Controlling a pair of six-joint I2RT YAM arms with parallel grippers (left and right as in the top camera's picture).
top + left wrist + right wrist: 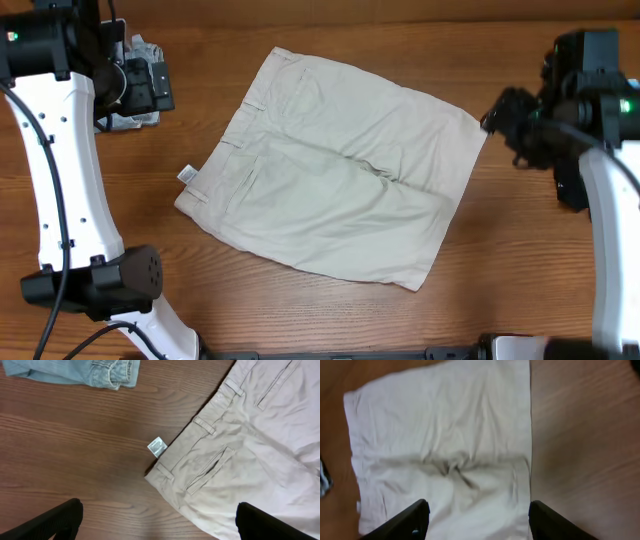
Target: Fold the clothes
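The left gripper [160,525] and the right gripper [480,519] are both held with fingers wide apart, at the waistband side and the hem side of the shorts [330,170]. The shorts are spread flat, askew, on the wooden table [500,240]. A white label [157,447] is seen at their waistband. A blue denim garment [75,370] is left well beyond that waistband, apart.

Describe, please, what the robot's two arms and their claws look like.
The left arm and right arm have smooth white shell links joined by rounded black joints, the right one with a small green light. Thin black cables run along the left one. The left claw and right claw are broad and matte black.
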